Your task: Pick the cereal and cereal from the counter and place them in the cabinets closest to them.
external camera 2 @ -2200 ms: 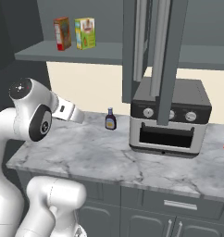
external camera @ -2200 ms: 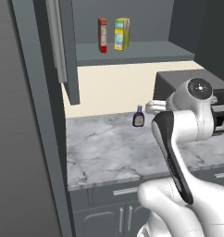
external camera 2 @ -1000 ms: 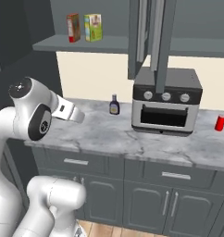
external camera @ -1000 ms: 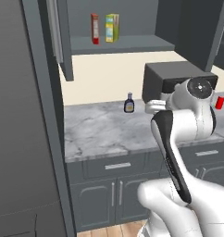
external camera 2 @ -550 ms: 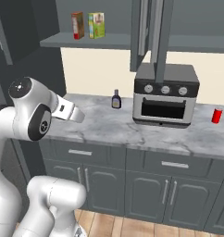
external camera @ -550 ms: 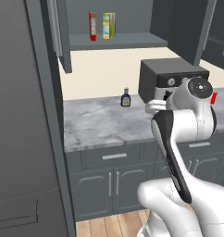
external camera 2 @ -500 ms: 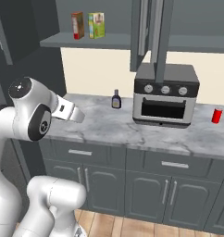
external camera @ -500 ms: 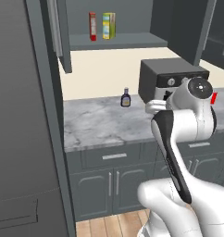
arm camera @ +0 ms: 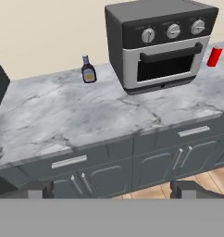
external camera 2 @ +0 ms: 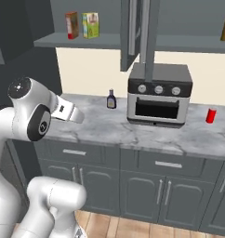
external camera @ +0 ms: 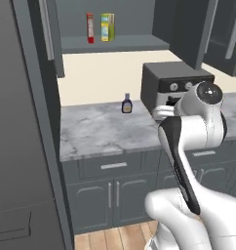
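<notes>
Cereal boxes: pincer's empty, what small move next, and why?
Probably drive the base sideways along the counter to look for the other box. The slim red cereal stands on the cabinet shelf, the pincer is open and empty, and here the counter carries a bottle, toaster oven and red can.

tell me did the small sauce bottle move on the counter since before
No. The bottle stands just left of the toaster oven as before; the whole view shifted because the base backed away.

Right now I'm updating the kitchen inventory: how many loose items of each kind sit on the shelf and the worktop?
Cardboard boxes on the grey cupboard shelf: 2, slim red box and green-fronted box.
Small dark sauce bottle with a yellow label on the marble worktop: 1.
Dark grey toaster oven: 1.
Small red can: 1.
Brown bottle on the right-hand cabinet shelf: 1.
Total: 6.
</notes>
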